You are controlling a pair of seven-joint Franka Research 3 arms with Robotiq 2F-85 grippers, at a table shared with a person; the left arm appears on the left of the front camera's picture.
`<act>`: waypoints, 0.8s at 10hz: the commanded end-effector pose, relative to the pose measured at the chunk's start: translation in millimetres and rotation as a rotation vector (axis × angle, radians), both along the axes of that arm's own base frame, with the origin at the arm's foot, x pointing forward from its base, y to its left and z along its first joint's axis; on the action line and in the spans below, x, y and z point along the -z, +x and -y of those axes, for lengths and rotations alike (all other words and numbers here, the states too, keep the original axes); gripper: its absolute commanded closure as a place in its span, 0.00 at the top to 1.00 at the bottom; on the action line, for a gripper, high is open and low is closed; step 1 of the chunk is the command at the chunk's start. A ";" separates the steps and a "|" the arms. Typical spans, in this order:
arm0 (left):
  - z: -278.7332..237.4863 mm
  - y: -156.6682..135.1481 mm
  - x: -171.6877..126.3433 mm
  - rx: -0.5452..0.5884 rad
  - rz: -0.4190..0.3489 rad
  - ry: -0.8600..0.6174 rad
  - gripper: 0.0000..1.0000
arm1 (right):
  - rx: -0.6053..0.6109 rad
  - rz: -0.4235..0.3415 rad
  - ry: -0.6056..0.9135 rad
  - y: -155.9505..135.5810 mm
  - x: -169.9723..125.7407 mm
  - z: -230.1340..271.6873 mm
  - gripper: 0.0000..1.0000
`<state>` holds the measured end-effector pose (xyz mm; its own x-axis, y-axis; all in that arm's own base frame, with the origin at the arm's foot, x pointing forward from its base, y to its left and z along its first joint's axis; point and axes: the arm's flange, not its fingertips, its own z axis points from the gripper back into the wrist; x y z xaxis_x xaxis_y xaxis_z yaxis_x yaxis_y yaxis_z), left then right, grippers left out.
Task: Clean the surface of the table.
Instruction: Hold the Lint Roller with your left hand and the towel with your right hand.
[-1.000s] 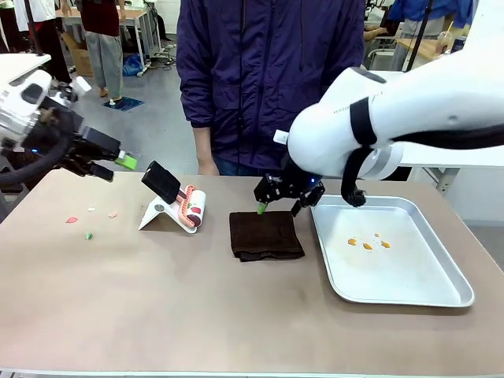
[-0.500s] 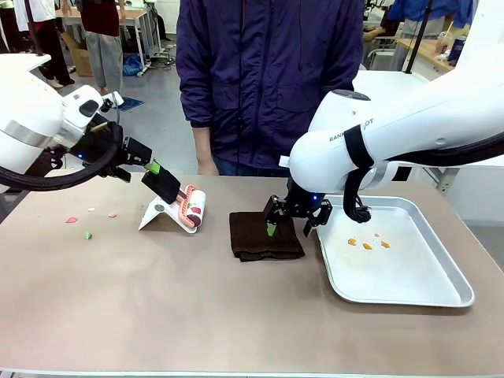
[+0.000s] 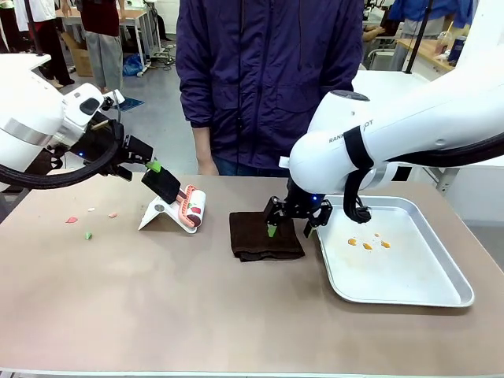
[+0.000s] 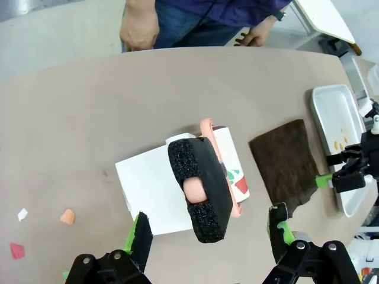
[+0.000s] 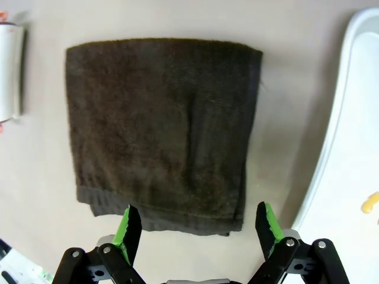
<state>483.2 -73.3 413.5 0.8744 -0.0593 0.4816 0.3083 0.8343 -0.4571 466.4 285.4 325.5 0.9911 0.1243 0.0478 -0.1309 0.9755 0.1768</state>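
Brownish surface (image 3: 157, 315) spans the foreground, with scraps (image 3: 88, 235) at its left. The left jaws are spread around the lint roller handle (image 4: 201, 186) (gaps both sides); the right jaws are spread over the folded dark towel (image 5: 160, 124).

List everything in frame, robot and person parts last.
table: one, brownish-taupe, spans the front view
cloth: one, dark brown, folded, table centre
tray: one, silver, beside the cloth on the robot's right
crumbs: a few, orange, in the tray
roller: one, pink and white with black handle, propped left of the cloth
stand: one, white, under the roller
scraps: about four, pink, white, green, far left
person: one, dark blue jacket, far side
left gripper: open, at the roller's handle
right gripper: open, over the cloth's edge
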 end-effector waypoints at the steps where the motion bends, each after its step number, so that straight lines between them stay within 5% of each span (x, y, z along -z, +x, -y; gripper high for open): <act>1: 1.7 3.4 5.3 -0.044 -0.011 0.020 1.00 | 0.035 -0.022 -0.102 13.3 8.0 -14.8 1.00; 4: 11.8 7.2 9.1 -0.069 -0.042 0.054 1.00 | 0.147 0.071 -0.131 20.1 20.3 -33.0 1.00; 8: 20.0 7.5 11.4 -0.073 -0.063 0.065 1.00 | 0.215 0.086 -0.122 22.6 23.9 -31.0 1.00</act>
